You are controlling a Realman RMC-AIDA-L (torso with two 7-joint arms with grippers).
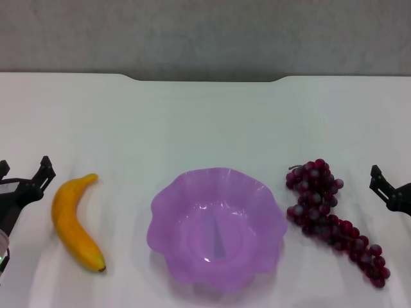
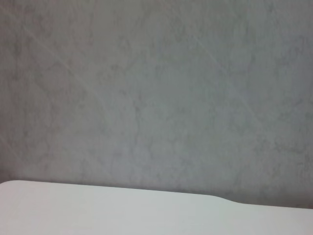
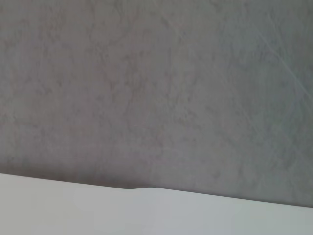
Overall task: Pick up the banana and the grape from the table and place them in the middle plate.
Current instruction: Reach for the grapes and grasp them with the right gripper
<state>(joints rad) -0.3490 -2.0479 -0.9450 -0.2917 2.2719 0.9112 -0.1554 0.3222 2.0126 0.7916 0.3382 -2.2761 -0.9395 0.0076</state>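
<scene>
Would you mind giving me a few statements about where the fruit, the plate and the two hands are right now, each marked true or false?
1. The banana lies on the table, on the robot's left of the plate. True.
2. The grapes are already in the plate. False: they lie on the table on the plate's right, and the plate holds no fruit.
3. The left hand is gripping the banana. False: it sits at the left edge, beside the banana, holding nothing.
4. The right hand is at the right edge, beyond the grapes. True.
5. The banana's dark tip points to the near edge of the table. True.
</scene>
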